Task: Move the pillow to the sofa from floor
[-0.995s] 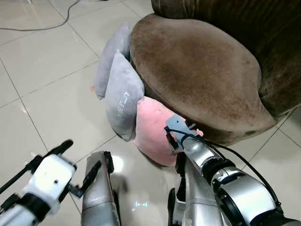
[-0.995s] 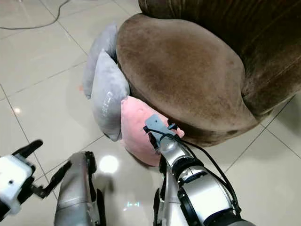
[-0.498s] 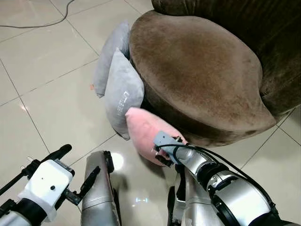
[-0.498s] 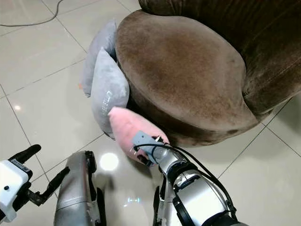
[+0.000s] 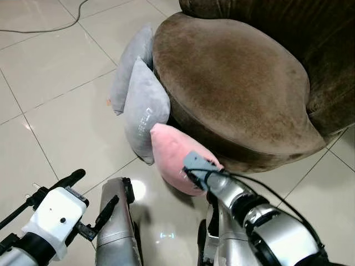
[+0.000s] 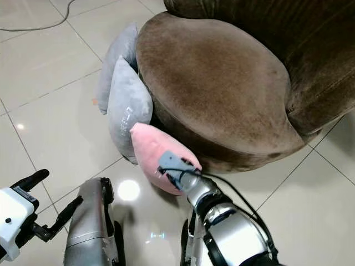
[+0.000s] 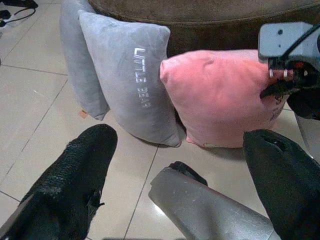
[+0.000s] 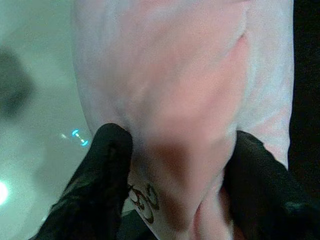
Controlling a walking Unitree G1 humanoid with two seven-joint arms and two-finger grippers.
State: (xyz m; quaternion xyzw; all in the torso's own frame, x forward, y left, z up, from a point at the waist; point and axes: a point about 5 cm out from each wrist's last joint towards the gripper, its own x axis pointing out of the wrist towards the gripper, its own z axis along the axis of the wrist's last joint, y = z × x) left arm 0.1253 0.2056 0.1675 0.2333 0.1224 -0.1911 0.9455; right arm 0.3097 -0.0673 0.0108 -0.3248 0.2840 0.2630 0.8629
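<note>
Two grey pillows (image 5: 141, 105) stand on edge at upper centre-left, one behind the other; the nearer one (image 7: 135, 82) bears the pale lettering "LITTLE BEAR". Glossy light floor tiles (image 5: 61, 77) with dark grout lines cover the left half. A grey cable (image 5: 61, 25) trails across the upper left corner.

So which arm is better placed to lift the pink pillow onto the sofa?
The right. The right tool is already clamped on the pink pillow, right beside the brown sofa. The left tool hangs open, lower and farther from the sofa, holding nothing.
</note>
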